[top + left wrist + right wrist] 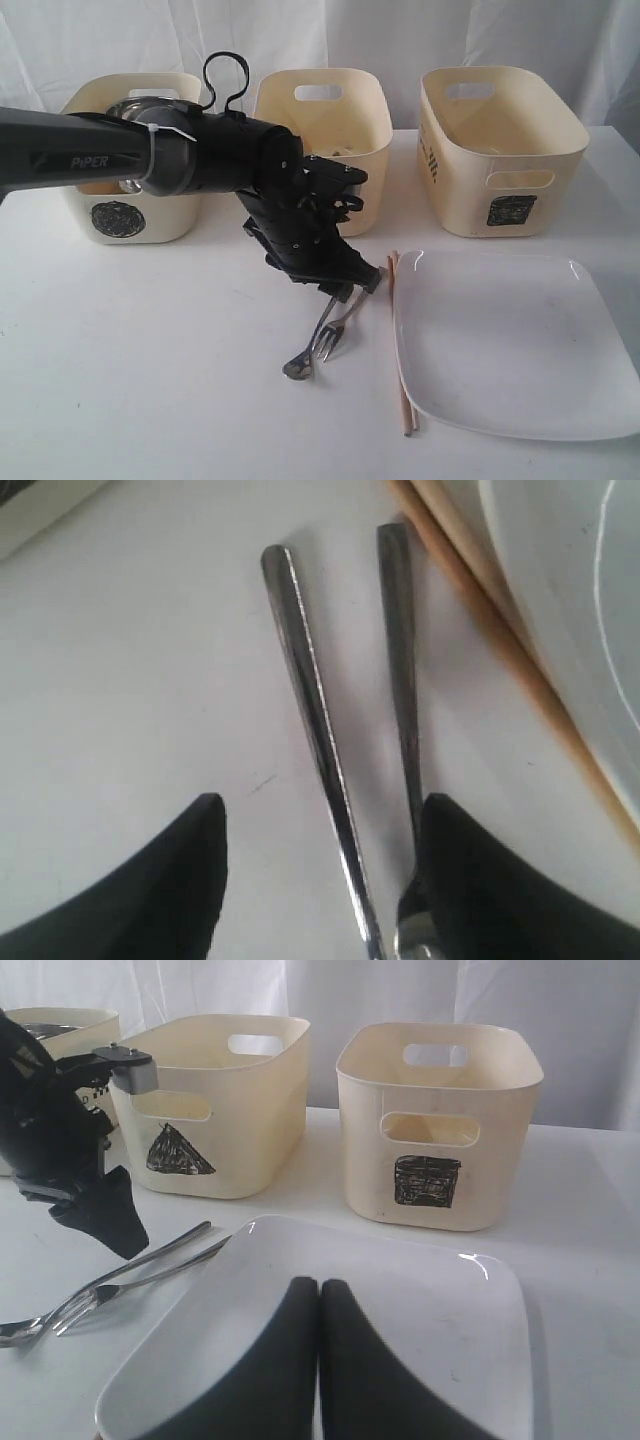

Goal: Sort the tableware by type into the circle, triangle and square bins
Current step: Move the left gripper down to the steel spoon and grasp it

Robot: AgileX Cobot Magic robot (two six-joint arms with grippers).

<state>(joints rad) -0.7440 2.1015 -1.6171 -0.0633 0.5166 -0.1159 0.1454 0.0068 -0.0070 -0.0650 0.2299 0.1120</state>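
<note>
The left end effector (355, 288) hangs low over the table (150, 380), fingers (150, 880) spread either side of the spoon (298, 366) and fork (330, 340) handles. I judge the step to be lifting cutlery, so it should drop squarely and close on both handles together, or centre on one, staying clear of the chopsticks (401, 340) just beside. Right of those lies the plate (510, 340), the right end effector (319, 1295) pressed together above it, holding nothing.

The circle bin (165, 215) holds a steel vessel (128, 106); the contents of the triangle bin (370, 120) are unclear; those of the square bin (460, 190) likewise.
</note>
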